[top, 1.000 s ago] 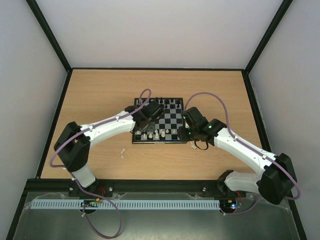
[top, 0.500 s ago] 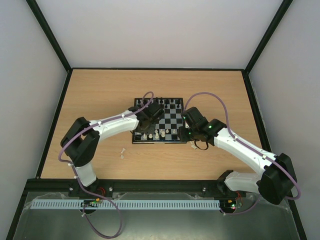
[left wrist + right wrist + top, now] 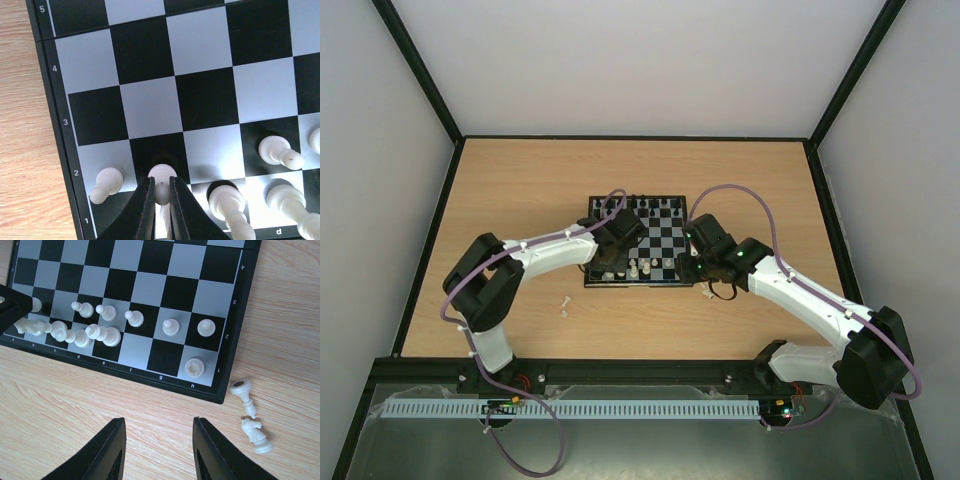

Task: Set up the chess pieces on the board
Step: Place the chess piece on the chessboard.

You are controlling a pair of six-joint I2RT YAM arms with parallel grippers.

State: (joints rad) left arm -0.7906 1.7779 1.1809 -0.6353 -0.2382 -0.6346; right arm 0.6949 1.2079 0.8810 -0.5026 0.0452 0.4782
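The board (image 3: 665,236) lies mid-table, with cream-white chess pieces (image 3: 638,267) along its near rows. In the left wrist view my left gripper (image 3: 161,194) is shut on the head of a white pawn (image 3: 162,175), whose base is over a dark square in row 2 near the board's (image 3: 150,105) left edge. Another pawn (image 3: 106,183) stands just left of it. My right gripper (image 3: 159,432) hangs open and empty over bare wood in front of the board (image 3: 165,290). Right of its near corner, two white pieces lie tipped over: a slender one (image 3: 245,395) and a knight (image 3: 256,434).
Black pieces (image 3: 650,205) stand along the board's far row. Two small white pieces (image 3: 564,305) lie on the wood to the left of the board. A rook (image 3: 195,368) stands in the near right corner square. Black frame rails (image 3: 430,250) border the table.
My left gripper has moved toward the board's near-left corner with the pawn in it, and the left elbow has swung right. The right arm has not moved.
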